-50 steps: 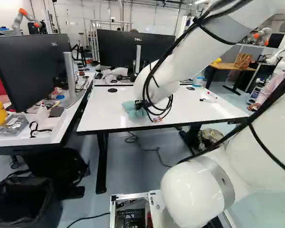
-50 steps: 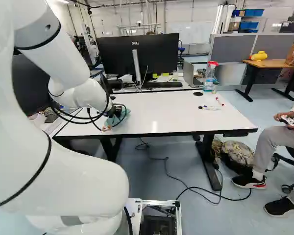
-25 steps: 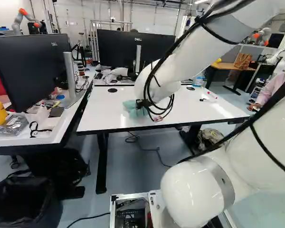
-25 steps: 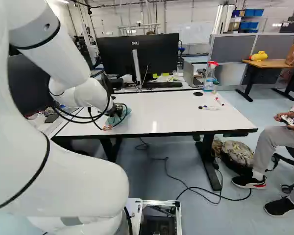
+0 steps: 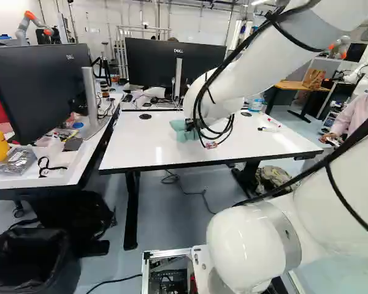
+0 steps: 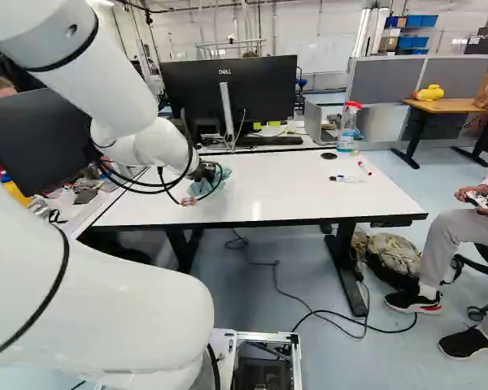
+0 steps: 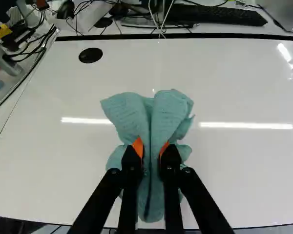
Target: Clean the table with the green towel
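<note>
In the right base view my gripper (image 6: 205, 172) is low over the left part of the white table (image 6: 276, 183). Bunched under and around its fingers is the green towel (image 6: 218, 176). The wrist view shows the gripper (image 7: 151, 148) shut on the towel (image 7: 169, 113), the cloth pinched between both orange pads and spreading out ahead of and beneath them. In the left base view the towel (image 5: 182, 131) lies partly behind the arm's cables.
On the table's right part lie markers (image 6: 346, 179). Behind it stand a spray bottle (image 6: 349, 128) and a monitor (image 6: 228, 93). A second desk with a monitor (image 5: 40, 86) adjoins at the left. A person sits right of the table. Another robot (image 5: 37, 24) stands far back.
My arm has moved to the right across the table, and the towel held in the gripper has shifted right with it. The base has not moved.
</note>
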Robot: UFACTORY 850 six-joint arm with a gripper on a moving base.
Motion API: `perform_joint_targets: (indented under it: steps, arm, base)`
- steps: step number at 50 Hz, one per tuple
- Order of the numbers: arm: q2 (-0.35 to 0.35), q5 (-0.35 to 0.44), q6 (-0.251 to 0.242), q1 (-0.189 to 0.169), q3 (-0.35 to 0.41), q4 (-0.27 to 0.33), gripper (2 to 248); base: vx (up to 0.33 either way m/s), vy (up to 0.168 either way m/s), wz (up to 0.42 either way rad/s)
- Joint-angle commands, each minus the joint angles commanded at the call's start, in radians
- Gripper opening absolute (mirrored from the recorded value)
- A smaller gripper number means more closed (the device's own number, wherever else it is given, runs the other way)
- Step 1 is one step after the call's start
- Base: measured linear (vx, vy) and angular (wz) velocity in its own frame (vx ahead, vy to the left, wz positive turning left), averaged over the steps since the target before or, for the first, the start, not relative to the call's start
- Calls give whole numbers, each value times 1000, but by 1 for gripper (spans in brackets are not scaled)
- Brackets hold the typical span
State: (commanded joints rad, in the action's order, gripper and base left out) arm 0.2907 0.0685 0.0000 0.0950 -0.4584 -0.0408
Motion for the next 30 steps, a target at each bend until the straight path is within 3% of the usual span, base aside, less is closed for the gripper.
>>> perform_joint_targets:
  steps: [12, 30]
  arm:
    - [-13, 0, 0, -45, -41, 0, 54]
    - [-98, 0, 0, -105, -115, 0, 54]
  base:
    - [0, 0, 0]
    - [0, 0, 0]
